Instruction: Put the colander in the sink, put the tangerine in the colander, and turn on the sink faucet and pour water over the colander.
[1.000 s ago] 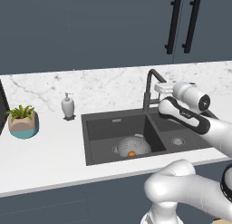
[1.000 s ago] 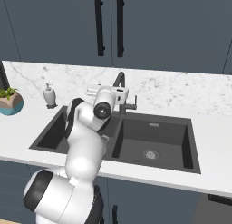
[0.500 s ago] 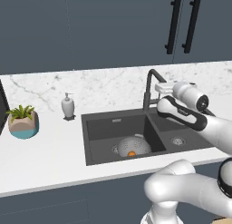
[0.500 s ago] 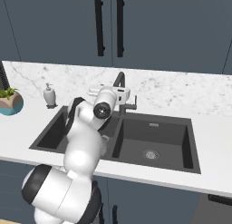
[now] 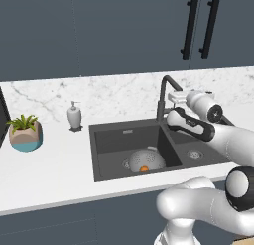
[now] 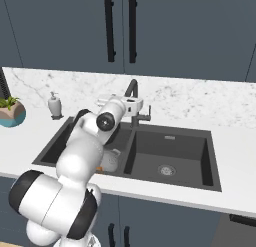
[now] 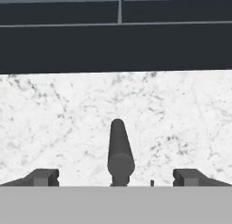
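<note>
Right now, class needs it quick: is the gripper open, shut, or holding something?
Gripper: open, jaws wide apart and holding nothing, with the sink faucet spout between them, untouched.

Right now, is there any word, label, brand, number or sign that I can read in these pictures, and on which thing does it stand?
None: no readable text anywhere.
Soap dispenser: plain, no label.
Plant pot: no writing.
Sink faucet, sink, cabinet doors: no marks or brand.

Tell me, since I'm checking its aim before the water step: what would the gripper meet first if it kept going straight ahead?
Most likely the sink faucet: its dark spout stands centred between the open fingers of the gripper, with the marble backsplash behind, though depth is unclear.
</note>
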{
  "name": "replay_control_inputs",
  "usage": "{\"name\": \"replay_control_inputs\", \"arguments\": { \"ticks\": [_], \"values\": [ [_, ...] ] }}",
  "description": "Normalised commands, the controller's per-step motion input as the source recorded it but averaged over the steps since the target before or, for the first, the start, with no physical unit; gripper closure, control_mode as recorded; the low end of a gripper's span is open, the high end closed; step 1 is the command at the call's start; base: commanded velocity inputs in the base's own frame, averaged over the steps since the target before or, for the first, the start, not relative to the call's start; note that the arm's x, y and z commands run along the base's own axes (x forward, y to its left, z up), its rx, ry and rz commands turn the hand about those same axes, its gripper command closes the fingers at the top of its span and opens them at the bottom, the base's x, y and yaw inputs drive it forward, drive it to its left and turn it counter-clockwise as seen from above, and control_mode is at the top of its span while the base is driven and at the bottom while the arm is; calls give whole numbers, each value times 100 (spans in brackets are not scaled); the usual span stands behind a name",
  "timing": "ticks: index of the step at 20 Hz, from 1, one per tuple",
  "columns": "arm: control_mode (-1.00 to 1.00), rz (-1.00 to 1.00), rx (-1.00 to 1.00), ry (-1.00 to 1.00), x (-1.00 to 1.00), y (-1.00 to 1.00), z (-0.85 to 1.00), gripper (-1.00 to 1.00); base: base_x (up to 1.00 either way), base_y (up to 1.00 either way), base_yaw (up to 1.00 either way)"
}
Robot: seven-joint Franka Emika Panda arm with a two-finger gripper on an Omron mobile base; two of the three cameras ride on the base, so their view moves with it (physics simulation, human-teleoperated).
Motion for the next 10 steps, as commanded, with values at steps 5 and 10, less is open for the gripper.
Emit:
{"name": "replay_control_inputs", "arguments": {
  "ticks": [5, 10],
  "values": [
    [-100, -2, 0, 4, 3, 0, 0, -100, 0, 0, 0],
    [-100, 0, 0, 0, 22, 0, 0, -100, 0, 0, 0]
  ]
}}
